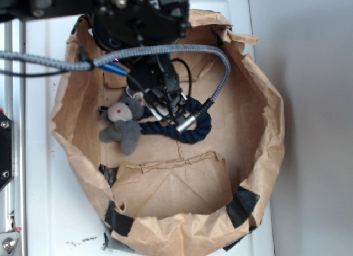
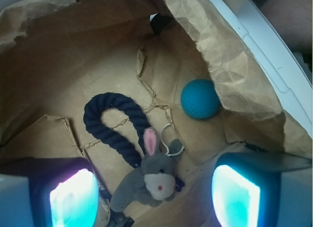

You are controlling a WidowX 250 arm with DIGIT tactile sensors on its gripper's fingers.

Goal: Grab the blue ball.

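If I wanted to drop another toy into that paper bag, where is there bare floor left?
The widest bare patch is the folded flap of the paper bag, between the rope loop and the taped rim. The stretch between rope and right wall is also free. It is crowded where the plush bunny, rope and tool bunch together; the blue ball sits against the wall.

This looks like a robot lab bench, not a home: a crumpled brown paper bag (image 1: 259, 173), patched with black tape (image 1: 242, 206), serves as a makeshift bin on a white tabletop (image 1: 44, 212), with metal rig hardware (image 1: 6, 151) bolted alongside and a braided cable (image 1: 165, 51) overhead.
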